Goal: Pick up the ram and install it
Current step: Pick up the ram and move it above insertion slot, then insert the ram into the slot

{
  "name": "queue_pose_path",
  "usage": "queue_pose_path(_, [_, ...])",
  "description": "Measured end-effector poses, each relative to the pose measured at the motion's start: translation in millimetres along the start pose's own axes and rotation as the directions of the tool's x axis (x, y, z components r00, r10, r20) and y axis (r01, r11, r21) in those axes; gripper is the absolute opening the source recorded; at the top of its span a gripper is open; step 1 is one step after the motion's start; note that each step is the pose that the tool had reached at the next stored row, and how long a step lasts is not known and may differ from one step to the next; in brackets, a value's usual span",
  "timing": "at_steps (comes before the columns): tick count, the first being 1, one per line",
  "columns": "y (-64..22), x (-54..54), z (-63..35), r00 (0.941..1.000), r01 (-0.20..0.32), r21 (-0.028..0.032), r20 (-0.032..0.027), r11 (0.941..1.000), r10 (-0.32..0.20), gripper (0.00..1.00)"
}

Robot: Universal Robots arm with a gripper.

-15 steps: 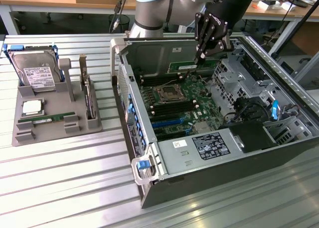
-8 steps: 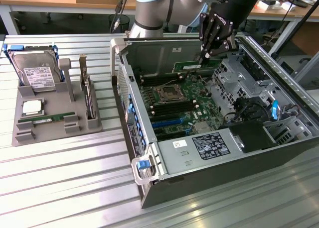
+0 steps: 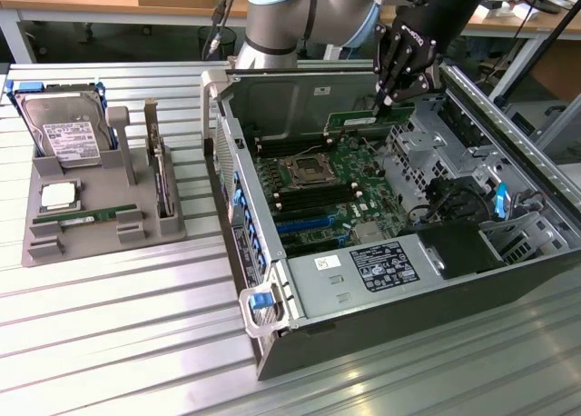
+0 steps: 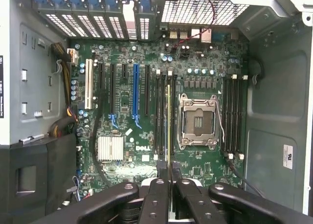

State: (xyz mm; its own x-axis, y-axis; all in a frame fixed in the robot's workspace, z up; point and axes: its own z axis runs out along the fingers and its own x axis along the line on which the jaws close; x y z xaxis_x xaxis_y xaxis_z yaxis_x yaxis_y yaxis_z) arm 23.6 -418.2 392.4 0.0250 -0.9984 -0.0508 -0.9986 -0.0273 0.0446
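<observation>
My gripper (image 3: pixel 388 103) hangs inside the open computer case (image 3: pixel 381 280), above the motherboard (image 3: pixel 331 189). It is shut on the ram (image 3: pixel 356 120), a long green stick held level near its middle. In the wrist view the ram (image 4: pixel 169 126) shows edge-on as a thin line running out from between my fingertips (image 4: pixel 169 177). It lies over the black memory slots (image 4: pixel 161 116) beside the empty processor socket (image 4: pixel 198 121). The stick is still above the board, not seated in a slot.
A grey holder tray (image 3: pixel 100 239) at the exterior view's left carries a hard drive (image 3: pixel 62 130), a silver processor (image 3: pixel 59 195), a second green stick (image 3: pixel 86 218) and an upright card (image 3: pixel 162 175). Case walls, drive cages (image 3: pixel 472 162) and cables surround the board.
</observation>
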Motion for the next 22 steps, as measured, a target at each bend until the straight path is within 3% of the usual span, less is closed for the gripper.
queue_pose_path(9, [0.7, 0.0, 0.0, 1.0000, 0.000, 0.0000, 0.0000, 1.0000, 0.000, 0.12])
queue_pose_path(12, [4.6, -0.1, 0.3, 1.0000, 0.000, 0.0000, 0.0000, 1.0000, 0.000, 0.12])
queue_pose_path(18, [20.4, -0.4, 3.7, 1.0000, 0.000, 0.0000, -0.0001, 1.0000, 0.000, 0.12])
queue_pose_path(22, [23.1, -0.3, 6.6, 1.0000, 0.000, 0.0000, 0.0000, 1.0000, 0.000, 0.12])
